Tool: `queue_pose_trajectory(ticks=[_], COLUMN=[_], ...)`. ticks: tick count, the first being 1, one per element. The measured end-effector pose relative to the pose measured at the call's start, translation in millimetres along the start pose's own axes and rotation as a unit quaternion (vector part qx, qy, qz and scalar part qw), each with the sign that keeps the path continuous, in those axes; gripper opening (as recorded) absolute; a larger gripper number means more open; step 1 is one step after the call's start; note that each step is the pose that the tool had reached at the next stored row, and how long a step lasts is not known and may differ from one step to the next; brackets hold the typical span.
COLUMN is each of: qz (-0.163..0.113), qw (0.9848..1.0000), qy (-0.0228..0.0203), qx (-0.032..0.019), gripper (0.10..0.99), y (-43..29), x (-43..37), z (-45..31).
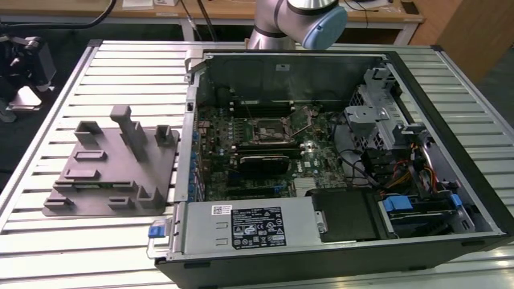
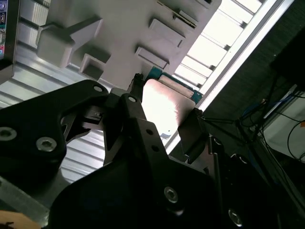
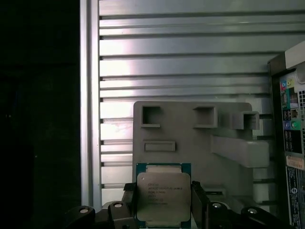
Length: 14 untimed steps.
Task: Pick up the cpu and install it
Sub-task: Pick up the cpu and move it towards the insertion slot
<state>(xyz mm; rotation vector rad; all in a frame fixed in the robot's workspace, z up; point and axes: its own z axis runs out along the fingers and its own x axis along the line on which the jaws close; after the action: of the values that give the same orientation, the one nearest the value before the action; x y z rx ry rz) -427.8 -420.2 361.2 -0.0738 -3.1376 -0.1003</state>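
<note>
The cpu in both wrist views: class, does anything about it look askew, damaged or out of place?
Nothing stands out. The cpu sits square in the gripper, edges parallel to its fingers, with no visible damage, held above the grey tray.

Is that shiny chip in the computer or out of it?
Out. The cpu is gripped in the tool, held above the slatted table, outside the computer case.

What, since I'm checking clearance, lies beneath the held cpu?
Beneath the cpu, gripped between the jaws, show the grey tray and slatted table; what is directly behind it is covered.
</note>
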Motion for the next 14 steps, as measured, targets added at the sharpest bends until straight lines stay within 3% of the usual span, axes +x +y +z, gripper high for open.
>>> queue_pose_trajectory(ticks=[14], qz=[0.000], qw=[1.0000], qy=[-0.0010], qx=[0.0000], gripper=[0.545], y=[2.2], x=[0.1], z=[-27.2])
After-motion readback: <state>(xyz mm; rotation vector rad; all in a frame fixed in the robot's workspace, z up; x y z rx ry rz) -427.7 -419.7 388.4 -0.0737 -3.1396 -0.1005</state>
